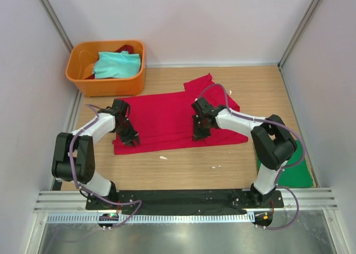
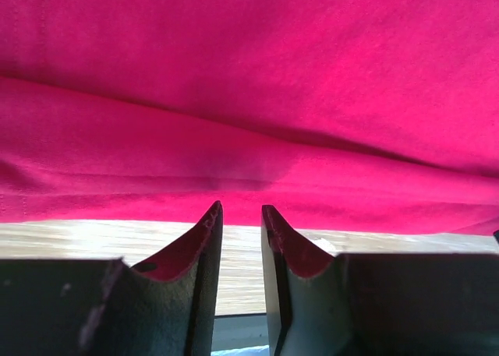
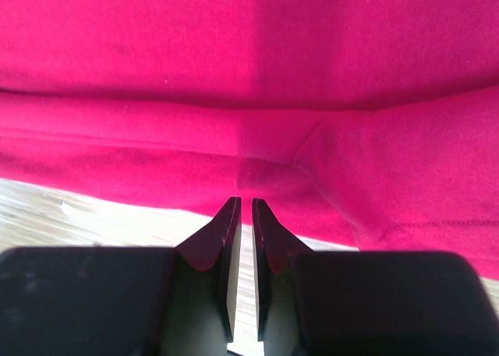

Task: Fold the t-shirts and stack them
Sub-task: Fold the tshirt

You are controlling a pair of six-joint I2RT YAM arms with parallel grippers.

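A red t-shirt (image 1: 167,118) lies spread flat across the middle of the wooden table. My left gripper (image 1: 132,138) is at its near left edge, and my right gripper (image 1: 199,133) is at its near edge right of centre. In the left wrist view the fingers (image 2: 204,239) stand slightly apart with nothing between them, their tips just over the red hem (image 2: 234,192). In the right wrist view the fingers (image 3: 230,227) are almost together, with only bare table showing in the thin gap, their tips at the red hem (image 3: 257,177).
An orange bin (image 1: 105,87) at the back left holds a teal shirt (image 1: 117,64) and something red. A green folded shirt (image 1: 295,173) lies at the right, beside the right arm. Grey walls close in both sides.
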